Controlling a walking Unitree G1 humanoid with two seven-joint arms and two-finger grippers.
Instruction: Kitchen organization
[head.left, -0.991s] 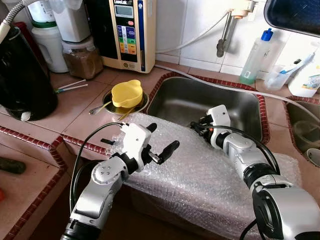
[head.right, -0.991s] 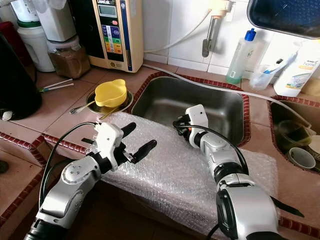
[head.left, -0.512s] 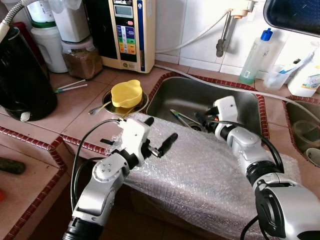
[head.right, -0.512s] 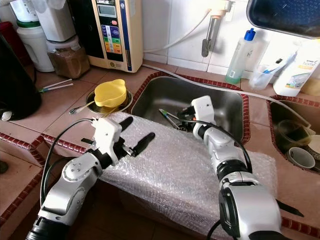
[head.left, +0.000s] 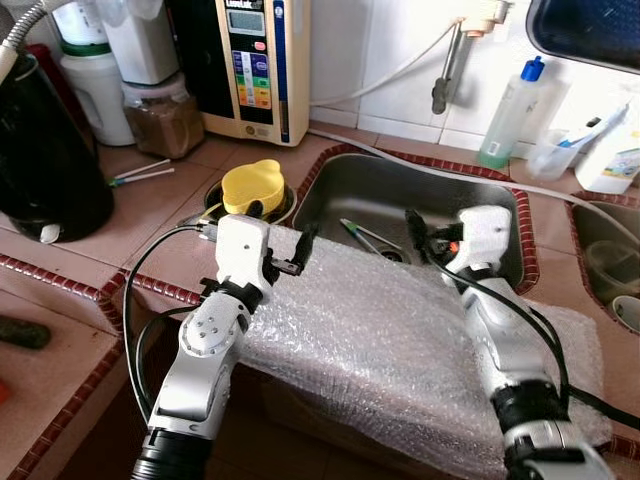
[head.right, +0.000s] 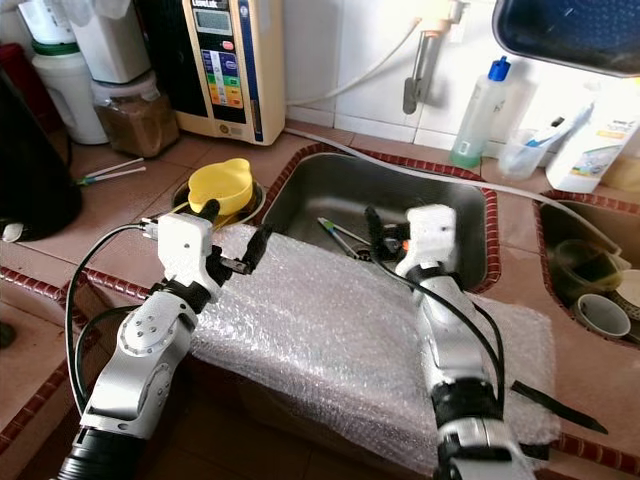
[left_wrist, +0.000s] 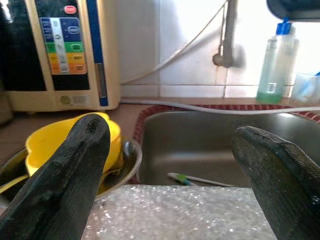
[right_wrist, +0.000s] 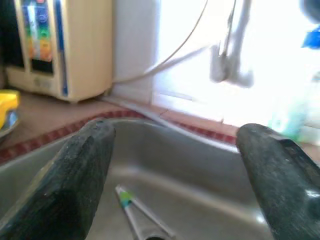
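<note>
Left eye: since a second ago I have swung my left claw up and toward the yellow cup; it now hovers over the far-left corner of the bubble wrap, fingers spread, empty. My right claw has lifted off the wrap and moved right along the sink rim, leaving behind the toothbrush that lies on the sink floor near the drain. The tabletop is brown tile edged in dark red, with white wall tiles behind.

Right eye: the same scene. The yellow cup sits in a metal bowl just left of the sink. A water purifier stands against the wall, a jar beside it, a green soap bottle beyond the sink, and a second basin on the right.

Left wrist: my two black fingers stand wide apart with nothing between them. Past them are the wrap's edge, the yellow cup, the sink and the toothbrush on its floor.

Right wrist: this picture is blurred. My fingers are wide open and empty above the sink, with the toothbrush lying below between them.
</note>
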